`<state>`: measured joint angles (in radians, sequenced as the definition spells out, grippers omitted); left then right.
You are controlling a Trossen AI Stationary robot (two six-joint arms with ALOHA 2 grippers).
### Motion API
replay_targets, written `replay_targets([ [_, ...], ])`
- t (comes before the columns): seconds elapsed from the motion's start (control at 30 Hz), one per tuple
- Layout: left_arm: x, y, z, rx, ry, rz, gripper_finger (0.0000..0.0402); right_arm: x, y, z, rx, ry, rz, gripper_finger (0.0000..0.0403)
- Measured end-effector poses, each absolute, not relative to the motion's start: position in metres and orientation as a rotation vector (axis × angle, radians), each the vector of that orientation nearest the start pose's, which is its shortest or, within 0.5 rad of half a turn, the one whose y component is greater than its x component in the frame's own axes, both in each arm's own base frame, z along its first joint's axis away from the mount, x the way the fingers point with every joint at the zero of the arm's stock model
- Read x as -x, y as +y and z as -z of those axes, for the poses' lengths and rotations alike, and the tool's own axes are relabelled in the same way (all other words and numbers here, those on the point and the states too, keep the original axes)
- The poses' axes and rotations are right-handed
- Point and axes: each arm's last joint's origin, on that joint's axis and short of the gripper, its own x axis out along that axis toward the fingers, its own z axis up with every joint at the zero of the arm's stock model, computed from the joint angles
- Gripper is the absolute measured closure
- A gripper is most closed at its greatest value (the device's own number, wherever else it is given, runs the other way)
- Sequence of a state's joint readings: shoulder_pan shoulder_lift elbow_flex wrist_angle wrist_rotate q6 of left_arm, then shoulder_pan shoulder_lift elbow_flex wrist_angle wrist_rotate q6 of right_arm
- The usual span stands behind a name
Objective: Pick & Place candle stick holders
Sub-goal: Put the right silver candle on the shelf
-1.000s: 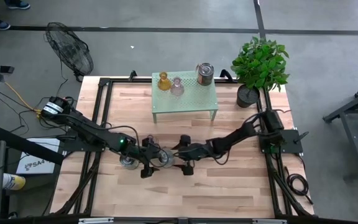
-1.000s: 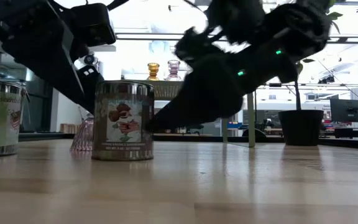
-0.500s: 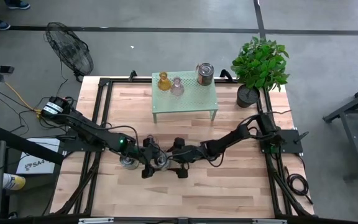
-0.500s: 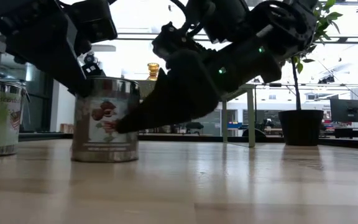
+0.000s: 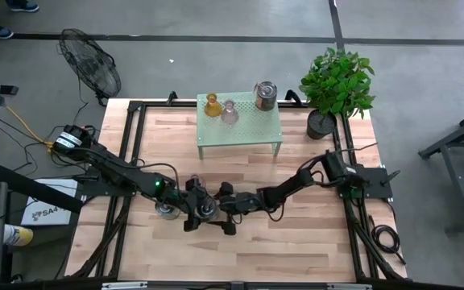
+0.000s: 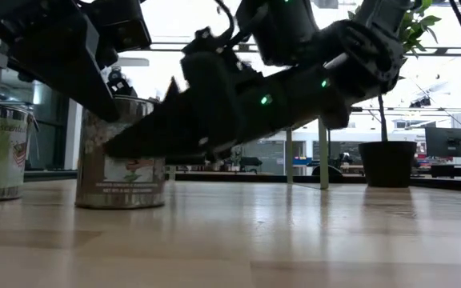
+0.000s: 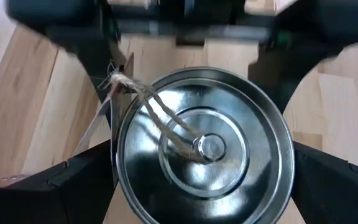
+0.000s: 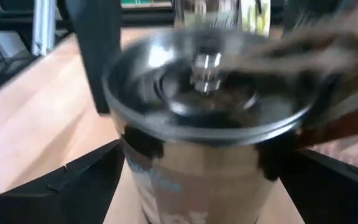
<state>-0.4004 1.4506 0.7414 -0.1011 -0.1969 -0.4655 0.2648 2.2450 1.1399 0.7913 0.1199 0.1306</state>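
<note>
1. Silvery tin holder, upright, labelled; I see it well in front of the green stand.
2. Second tin, just beside it.
3. Third tin, amber holder and pink holder, upright on the stand.

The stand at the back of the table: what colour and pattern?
Pale green stand, its top perforated with small holes; the high view shows it best.

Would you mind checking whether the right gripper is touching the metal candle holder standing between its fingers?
Cannot tell. The right wrist view shows the metal candle holder between the open right gripper, but blur hides any contact.
</note>
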Motion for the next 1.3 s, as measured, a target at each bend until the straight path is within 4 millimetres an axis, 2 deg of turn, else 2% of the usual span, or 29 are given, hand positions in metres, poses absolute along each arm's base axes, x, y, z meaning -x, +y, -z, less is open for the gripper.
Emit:
replay_targets([
  [0.1, -0.26, -0.104, -0.182, 0.192, 0.798, 0.012, 0.0005, -0.434, 0.115, -0.08, -0.043, 0.318, -0.105, 0.0006],
  [0.37, -0.26, -0.104, -0.182, 0.184, 0.798, 0.021, 0.0005, -0.455, 0.121, -0.078, -0.007, 0.289, -0.108, 0.0009],
  [0.57, -0.26, -0.104, -0.182, 0.184, 0.802, 0.023, 0.0005, -0.457, 0.121, -0.078, 0.005, 0.302, -0.107, 0.0048],
  [0.93, -0.259, -0.104, -0.183, 0.191, 0.804, 0.026, 0.0005, -0.457, 0.121, -0.079, -0.007, 0.322, -0.098, 0.0049],
  [1.3, -0.257, -0.102, -0.208, 0.165, 0.826, 0.002, 0.0005, -0.452, 0.12, -0.089, 0.011, 0.416, -0.081, 0.0049],
])
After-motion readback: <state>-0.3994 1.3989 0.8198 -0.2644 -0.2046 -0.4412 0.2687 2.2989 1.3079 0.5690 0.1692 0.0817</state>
